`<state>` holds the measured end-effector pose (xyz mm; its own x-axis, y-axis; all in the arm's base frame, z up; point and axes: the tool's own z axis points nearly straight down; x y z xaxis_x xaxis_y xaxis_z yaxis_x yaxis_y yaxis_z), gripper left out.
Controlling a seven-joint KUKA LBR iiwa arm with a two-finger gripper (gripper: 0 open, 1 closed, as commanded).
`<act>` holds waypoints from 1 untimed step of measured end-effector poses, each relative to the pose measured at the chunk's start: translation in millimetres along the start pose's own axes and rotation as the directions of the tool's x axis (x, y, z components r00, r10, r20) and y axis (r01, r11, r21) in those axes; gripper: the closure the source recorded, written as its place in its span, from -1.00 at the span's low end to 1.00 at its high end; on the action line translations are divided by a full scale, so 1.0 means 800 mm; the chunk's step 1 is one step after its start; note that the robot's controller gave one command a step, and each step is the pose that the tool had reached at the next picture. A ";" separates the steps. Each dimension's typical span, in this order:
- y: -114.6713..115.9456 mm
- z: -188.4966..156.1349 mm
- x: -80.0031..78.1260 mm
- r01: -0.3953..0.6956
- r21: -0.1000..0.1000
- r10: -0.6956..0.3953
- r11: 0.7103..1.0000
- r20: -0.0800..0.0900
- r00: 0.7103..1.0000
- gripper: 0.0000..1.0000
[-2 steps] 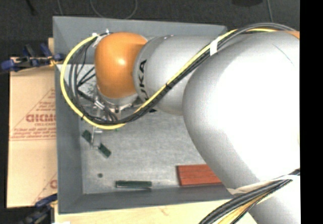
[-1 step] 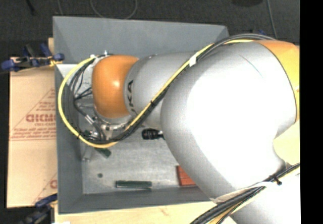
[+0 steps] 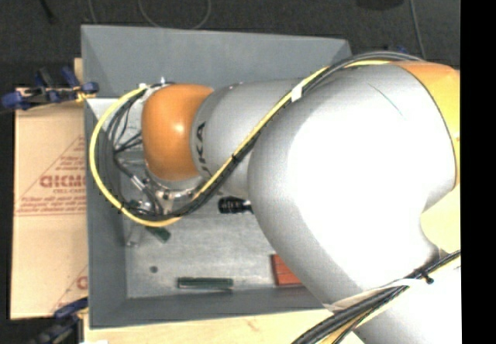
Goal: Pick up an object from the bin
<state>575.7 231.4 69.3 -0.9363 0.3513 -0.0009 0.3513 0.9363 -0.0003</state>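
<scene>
Toward eight o'clock in the grey metal bin (image 3: pixel 209 56), in the camera view, the gripper (image 3: pixel 146 217) is set low near the floor, beneath the orange wrist cover (image 3: pixel 172 133) of the arm (image 3: pixel 349 180). How far it is opened, and whether anything is held, cannot be told. A small dark green piece (image 3: pixel 161 234) is seen just beside it, at its five o'clock. A black cylinder (image 3: pixel 232 205) lies near the bin's centre. A long dark green stick (image 3: pixel 204 283) is laid along the wall at six o'clock, and a reddish-brown block (image 3: pixel 284 271) is partly covered by the arm at five o'clock.
</scene>
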 end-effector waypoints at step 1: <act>0.000 0.000 0.000 0.001 0.000 -0.001 1.000 0.001 1.000 1.00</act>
<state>576.0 231.1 69.6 -0.9365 0.3507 -0.0018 0.3507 0.9365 -0.0006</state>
